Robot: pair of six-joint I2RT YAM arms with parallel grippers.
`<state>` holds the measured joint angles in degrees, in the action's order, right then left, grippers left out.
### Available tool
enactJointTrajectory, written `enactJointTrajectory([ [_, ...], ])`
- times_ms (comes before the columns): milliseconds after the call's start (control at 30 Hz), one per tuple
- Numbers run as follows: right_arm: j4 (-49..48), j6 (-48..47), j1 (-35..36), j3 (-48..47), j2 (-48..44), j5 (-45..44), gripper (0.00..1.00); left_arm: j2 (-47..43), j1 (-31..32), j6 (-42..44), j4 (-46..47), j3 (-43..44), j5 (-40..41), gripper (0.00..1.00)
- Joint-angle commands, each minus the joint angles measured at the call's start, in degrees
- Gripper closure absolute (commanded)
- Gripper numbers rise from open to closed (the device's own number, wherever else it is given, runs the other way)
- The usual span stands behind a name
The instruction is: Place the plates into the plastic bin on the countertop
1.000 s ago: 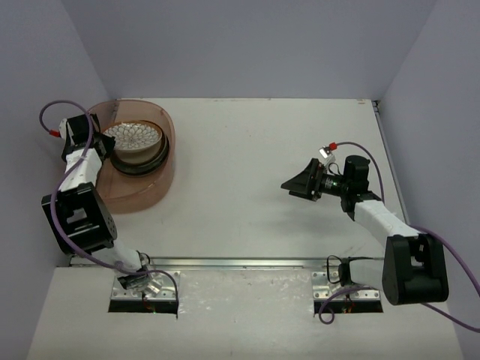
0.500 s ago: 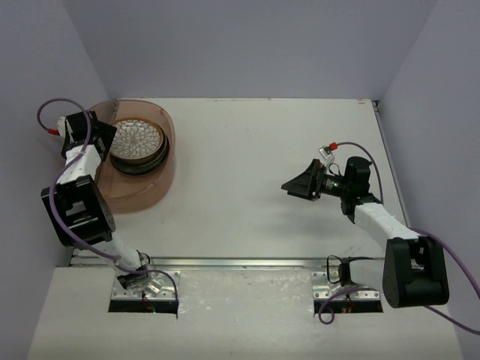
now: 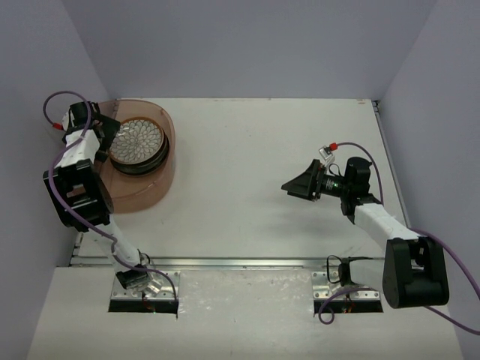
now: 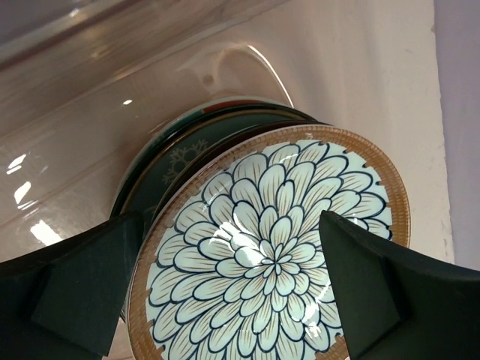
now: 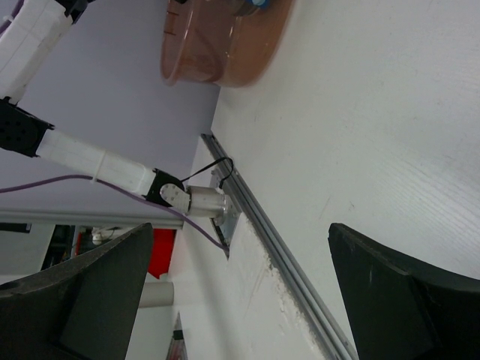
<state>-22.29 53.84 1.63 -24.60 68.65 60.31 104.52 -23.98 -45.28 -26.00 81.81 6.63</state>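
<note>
The plates [image 3: 137, 144] stand stacked inside the pinkish translucent plastic bin [image 3: 154, 193] at the back left of the white countertop [image 3: 262, 150]. The brown-rimmed petal-pattern plate [image 4: 277, 247] lies on top, with dark-rimmed plates [image 4: 169, 169] under it. My left gripper [image 3: 107, 131] is at the stack's left edge. Its jaws are open on either side of the top plate [image 4: 231, 229], and neither finger [image 4: 82, 292] touches it. My right gripper [image 3: 294, 184] hovers open over the right half of the countertop, holding nothing [image 5: 240, 247].
A metal rail [image 3: 225, 262] runs along the near edge of the countertop, seen also in the right wrist view [image 5: 277, 244]. Lilac-grey walls [image 3: 247, 45] enclose the back and both sides. The bin's wall [image 4: 112, 90] curves close behind the stack.
My left gripper has opened and let go of the petal plate, which now rests on the stack. The left wrist has shifted slightly toward the back. The right arm has not moved.
</note>
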Motion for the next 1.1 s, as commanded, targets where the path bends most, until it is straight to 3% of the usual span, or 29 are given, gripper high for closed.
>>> enactJointTrajectory([
  [0,-3.02,-0.23,0.04,0.26,-1.51,1.09,0.01,-0.33,1.2,1.43,-3.33,7.16,3.29,0.0],
  [267,-2.06,-0.95,0.13,0.09,-1.58,1.13,0.01,-3.94,2.11,5.24,-7.16,9.73,4.63,0.0],
  [367,7.01,-7.09,0.53,-2.07,-3.18,-1.98,0.01,-7.61,2.79,7.2,-11.01,9.92,7.21,0.0],
  [433,17.37,-13.72,1.97,-7.42,-5.51,-9.08,0.01,-16.04,4.48,10.15,-10.43,7.95,7.51,0.0],
  [500,37.98,-25.33,8.12,-16.28,-10.77,-31.78,0.01,-23.29,10.5,18.72,-9.19,4.73,4.91,0.0],
  [533,44.7,-28.4,12.12,-18.43,-12.38,-39.12,0.01,-27.82,13.31,21.77,-10.89,4.33,7.05,0.0],
  [567,46.41,-29.0,13.44,-21.22,-15.38,-48.35,0.01,-31.7,18.87,23.22,-11.48,2.77,9.56,0.0],
  [633,51.8,-30.19,15.24,-26.35,-18.47,-56.8,0.01,-36.19,27.72,23.79,-14.74,-0.59,13.06,0.0],
  [767,61.7,-33.19,16.26,-34.05,-22.64,-63.91,0.01,-48.26,35.53,25.15,-16.1,-9.86,13.05,0.0],
  [933,72.2,-36.72,16.21,-40.95,-25.55,-70.36,0.01,-61.69,35.73,31.69,-17.13,-16.81,13.64,0.0],
  [1067,74.54,-40.79,16.21,-41.31,-30.27,-73.15,0.01,-71.81,36.02,35.05,-10.28,-25.23,10.27,0.0],
])
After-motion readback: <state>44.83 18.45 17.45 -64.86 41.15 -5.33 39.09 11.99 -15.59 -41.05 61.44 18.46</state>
